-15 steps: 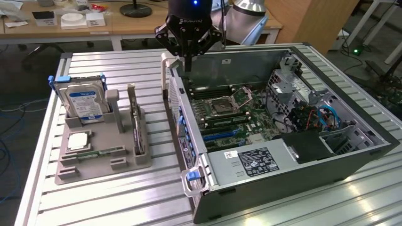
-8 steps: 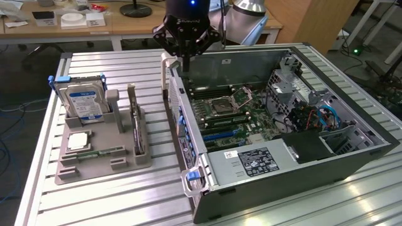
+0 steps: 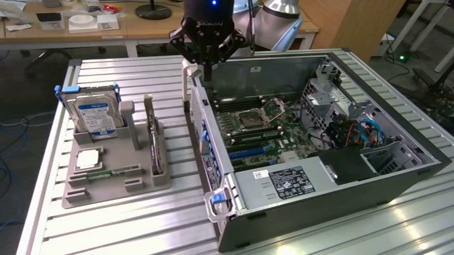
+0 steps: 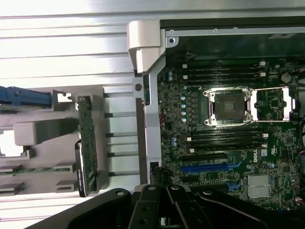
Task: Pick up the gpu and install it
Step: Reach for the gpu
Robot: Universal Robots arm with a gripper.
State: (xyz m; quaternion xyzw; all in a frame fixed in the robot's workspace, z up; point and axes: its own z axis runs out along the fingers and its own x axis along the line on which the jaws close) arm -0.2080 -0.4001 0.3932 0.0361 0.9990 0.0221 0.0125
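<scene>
Hand: While it hangs over the wall of the case (image 3: 354,199), the hand (image 3: 207,74) has its fingers pressed together with nothing between them.
Gpu: The gpu (image 3: 151,135) stands on its long edge in a slot of the grey holder (image 3: 106,194). It is below the hand and well apart from it, off to the exterior view's left, with the case wall between the two.
Neighbours: The hard drive (image 3: 95,114) stands upright in the same holder, farther from the hand than the gpu. The holder rests on the counter (image 3: 127,228).
Handling: I judge it light, stiff and thin, but fragile, being a bare board with small parts on its faces. It should lift straight out without flexing, though a hard squeeze on the parts could harm it.
Where to hold: Probably the free upper edge near the middle of its length, pinched across the thickness.
Hidden: The card's lower edge sits inside the holder slot. It is seen nearly edge-on, so its faces hardly show, and I cannot tell which end carries the metal bracket.
Cut off: In the wrist view the hand's dark links cover part of the motherboard (image 4: 228,143) beside the blue slot (image 4: 205,168), so the slots nearest the hand are hard to make out.
</scene>
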